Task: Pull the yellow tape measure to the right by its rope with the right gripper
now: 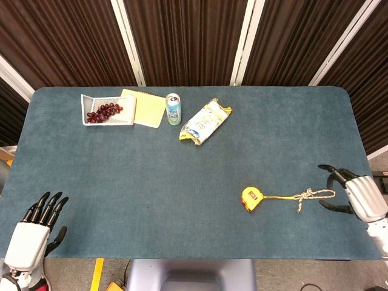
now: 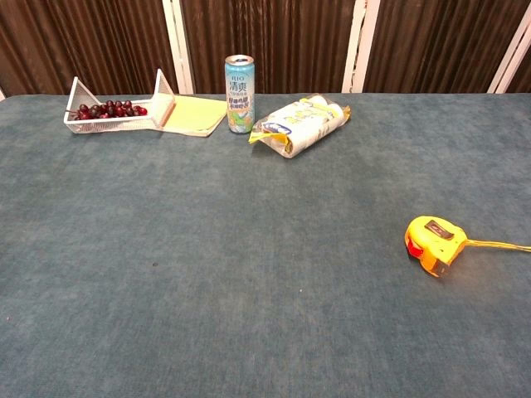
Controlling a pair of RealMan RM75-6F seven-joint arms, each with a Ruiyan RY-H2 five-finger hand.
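The yellow tape measure (image 1: 250, 198) (image 2: 431, 241) lies on the blue table toward the front right. Its knotted rope (image 1: 309, 196) (image 2: 498, 245) trails to the right and lies slack on the cloth. My right hand (image 1: 354, 195) hovers at the table's right edge just beyond the rope's end, fingers spread apart and holding nothing. My left hand (image 1: 31, 229) is at the front left corner, over the table top, fingers straight and apart. Neither hand shows in the chest view.
At the back left stand a white wire basket of red grapes (image 1: 107, 110) (image 2: 116, 108), a yellow notepad (image 1: 145, 108), a drink can (image 1: 173, 109) (image 2: 239, 83) and a snack bag (image 1: 205, 120) (image 2: 300, 124). The table's right edge (image 1: 364, 163) runs close to my right hand.
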